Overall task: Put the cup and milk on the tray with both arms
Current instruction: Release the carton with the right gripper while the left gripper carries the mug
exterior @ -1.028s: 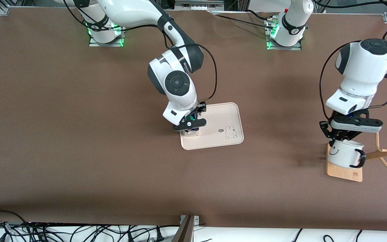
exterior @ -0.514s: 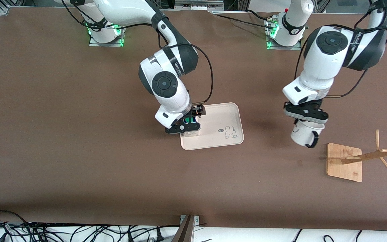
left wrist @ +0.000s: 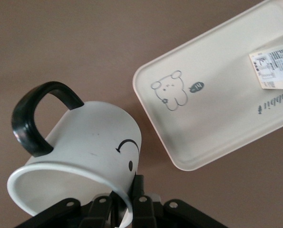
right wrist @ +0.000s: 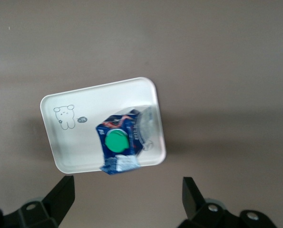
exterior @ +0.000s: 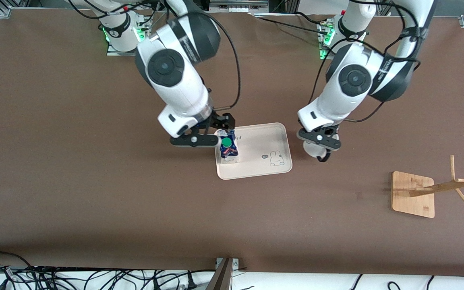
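**Left end effector gripping cup by the rim; milk sitting on tray**

Left end effector (exterior: 320, 141) is hanging over bare desk (exterior: 75, 181), just beside the tray's edge at the left arm's end, clamped on the cup (left wrist: 82, 152). The left wrist view is showing the fingers (left wrist: 131, 209) pinching the rim wall, one inside and one outside, with the mug tilted and its black handle (left wrist: 36, 116) pointing away from the tray. The cup is not over the tray (exterior: 274, 137) yet.

Right end effector (exterior: 199, 139) is hovering over the tray's edge at the right arm's end, fingers spread wide and gripping nothing. The right wrist view is showing both fingers (right wrist: 60, 197) apart, clear of the carton. The milk (exterior: 228, 147) is standing upright on the tray, at the right arm's end of it, green cap up.

Handling judgement:
- Cup: probably glazed ceramic, so rigid, fairly heavy, slick and chippable. A rim pinch is leaving the weight hanging off one side, so it is liable to swing or slip; it is calling for a slow move and a level set-down on its base.
- Free space is lying around the bunny drawing (exterior: 275, 158), well clear of the carton.
- Milk: light, thin-walled, likely denting under squeeze; tall and narrow, so it is tipping easily if the tray gets knocked. Best grip is across the flat sides, mid-height.
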You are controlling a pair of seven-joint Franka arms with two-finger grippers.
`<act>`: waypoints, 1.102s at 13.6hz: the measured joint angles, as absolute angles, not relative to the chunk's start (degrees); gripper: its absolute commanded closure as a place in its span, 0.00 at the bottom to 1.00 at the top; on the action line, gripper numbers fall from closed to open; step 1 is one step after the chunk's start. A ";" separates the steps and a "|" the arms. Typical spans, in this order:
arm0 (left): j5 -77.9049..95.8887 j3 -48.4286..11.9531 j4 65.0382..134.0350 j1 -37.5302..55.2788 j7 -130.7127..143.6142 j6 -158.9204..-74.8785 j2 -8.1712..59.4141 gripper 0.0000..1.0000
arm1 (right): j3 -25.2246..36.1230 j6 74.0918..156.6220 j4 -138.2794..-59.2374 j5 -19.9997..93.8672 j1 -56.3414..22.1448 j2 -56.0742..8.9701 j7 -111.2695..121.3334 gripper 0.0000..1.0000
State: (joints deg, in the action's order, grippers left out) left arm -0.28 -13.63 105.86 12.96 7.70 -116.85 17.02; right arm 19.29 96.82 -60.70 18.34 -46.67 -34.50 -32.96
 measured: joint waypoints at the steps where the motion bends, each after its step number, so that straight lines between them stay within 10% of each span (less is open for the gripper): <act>1: 0.48 -13.63 103.90 14.40 8.56 -115.21 19.39 1.00 | 19.42 94.51 -60.62 17.63 -45.37 -32.14 -32.96 0.00; 15: 1.08 -13.40 86.99 24.59 26.70 -109.63 39.37 1.00 | 7.78 84.52 -68.71 15.06 -11.62 -18.27 -26.95 0.00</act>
State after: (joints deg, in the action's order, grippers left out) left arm 1.08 -13.40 86.99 24.59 26.70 -109.63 39.37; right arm 7.78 84.52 -68.71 15.06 -11.62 -18.27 -26.95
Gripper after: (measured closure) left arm 0.916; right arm 0.000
